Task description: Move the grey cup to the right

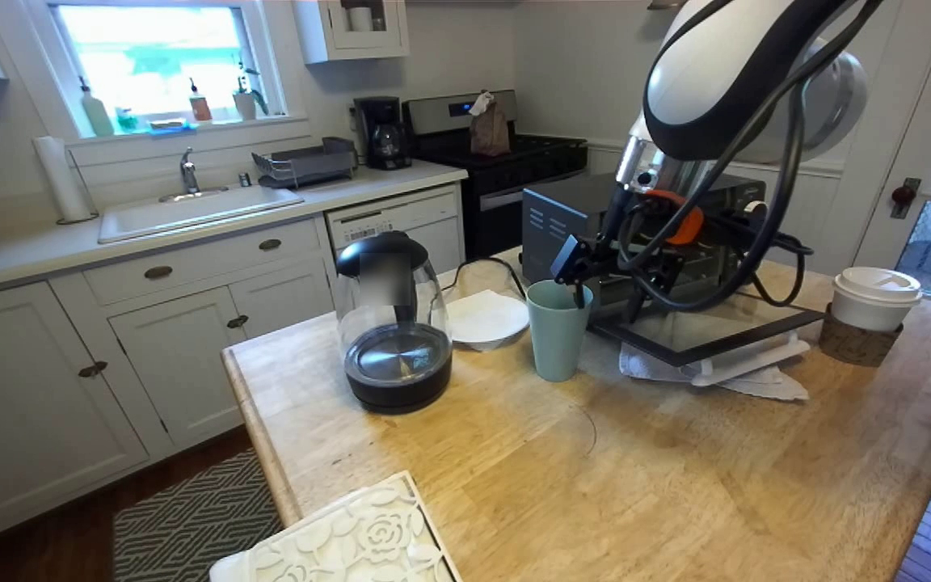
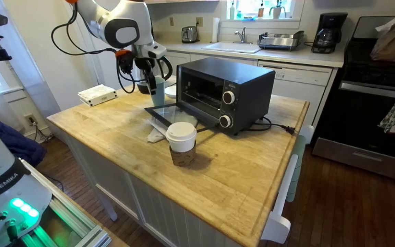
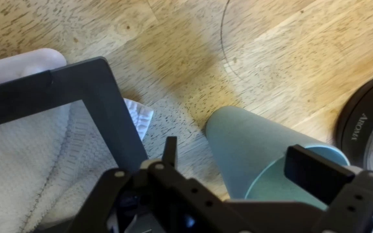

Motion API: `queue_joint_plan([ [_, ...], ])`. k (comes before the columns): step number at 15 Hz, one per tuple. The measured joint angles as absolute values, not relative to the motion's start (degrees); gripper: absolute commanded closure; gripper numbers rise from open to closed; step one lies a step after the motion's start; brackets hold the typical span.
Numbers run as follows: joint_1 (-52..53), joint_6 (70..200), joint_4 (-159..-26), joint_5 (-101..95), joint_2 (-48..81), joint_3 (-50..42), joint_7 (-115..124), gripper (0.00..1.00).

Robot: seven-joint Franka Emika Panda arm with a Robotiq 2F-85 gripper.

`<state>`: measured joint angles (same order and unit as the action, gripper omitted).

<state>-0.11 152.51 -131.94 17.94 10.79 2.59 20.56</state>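
Note:
The grey cup (image 1: 556, 346), a plain pale teal tumbler, stands upright on the wooden table between the glass carafe and the toaster oven's open door. It also shows in an exterior view (image 2: 158, 97), partly behind my gripper, and in the wrist view (image 3: 244, 139). My gripper (image 3: 236, 158) is open, with its fingers wide apart. One finger is over or just inside the cup's mouth; the other is outside the cup, on the oven door side. The gripper also shows at the cup's rim in both exterior views (image 1: 607, 301) (image 2: 152, 90). Nothing is held.
The glass carafe (image 1: 397, 368) with black lid stands near the cup. The toaster oven (image 2: 238, 99) has its glass door (image 1: 700, 343) down over a white cloth (image 1: 756, 381). A white lidded paper cup (image 2: 182, 137), a white plate (image 1: 488, 317) and a white carved box (image 1: 360, 537) are also there.

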Motion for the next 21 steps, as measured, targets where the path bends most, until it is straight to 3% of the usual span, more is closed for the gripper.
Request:
queue_joint_plan([
  [3, 0.6, 152.5, -130.5, 17.1, 11.4, 1.9, 22.5, 0.69],
  [4, 0.7, 152.5, -130.2, 17.0, 11.4, 1.7, 22.9, 0.25],
  [6, 0.9, 152.3, -129.9, 17.0, 11.2, 1.3, 23.1, 0.28],
  [10, 0.9, 150.3, -129.9, 16.7, 9.0, 1.0, 23.1, 0.03],
  [12, 0.9, 150.5, -129.9, 16.7, 8.1, 0.8, 23.3, 0.00],
  [17, 0.9, 151.1, -128.9, 13.7, 9.4, -0.8, 29.4, 0.00],
  [18, 0.9, 151.1, -128.4, 12.9, 10.3, -1.1, 30.7, 0.25],
  [19, 1.0, 151.1, -127.9, 12.2, 11.3, -1.3, 31.8, 0.26],
  [21, 1.4, 151.1, -126.5, 11.4, 13.6, -1.5, 33.2, 0.41],
])
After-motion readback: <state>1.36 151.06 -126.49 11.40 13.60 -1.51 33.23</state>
